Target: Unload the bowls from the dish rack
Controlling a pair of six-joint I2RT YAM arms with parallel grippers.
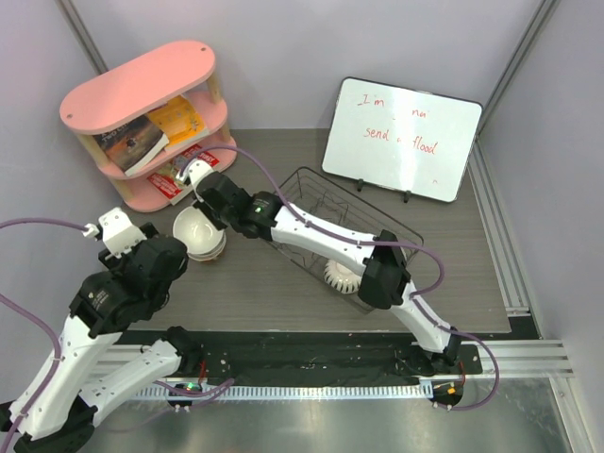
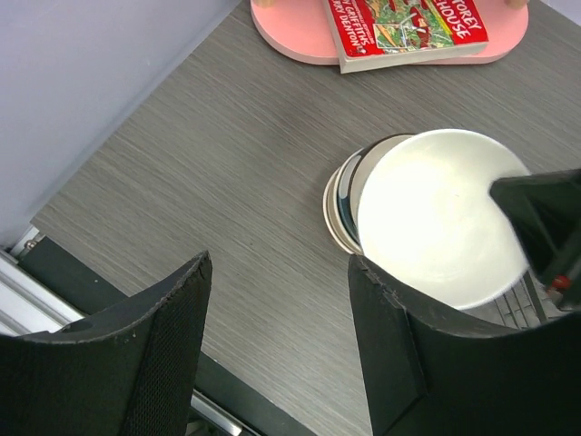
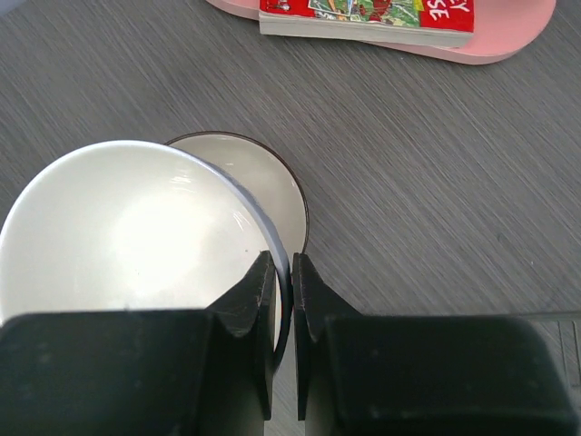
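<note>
On the left side of the table, near the pink shelf, sits a small stack of bowls. The right gripper reaches across to it from the other side. Its two fingers are squeezed close together on the rim of a white bowl. One finger is inside the rim and one is outside. This bowl has a thin bluish edge and looks plain white inside. It is tipped a little and lies over the stack, covering most of it. I cannot tell if it rests on the stack or hangs just above. The top bowl in the stack is cream inside with a dark rim.

The left gripper is near the stack, on the side closer to the arms. Its fingers stand wide apart with only bare table between them. It holds nothing.

The black wire rack is in the middle of the table, under the long right arm. One ribbed bowl is in the rack, at its near edge, on its side.

A red book lies on the bottom of the shelf. A board with red writing stands behind the rack.
</note>
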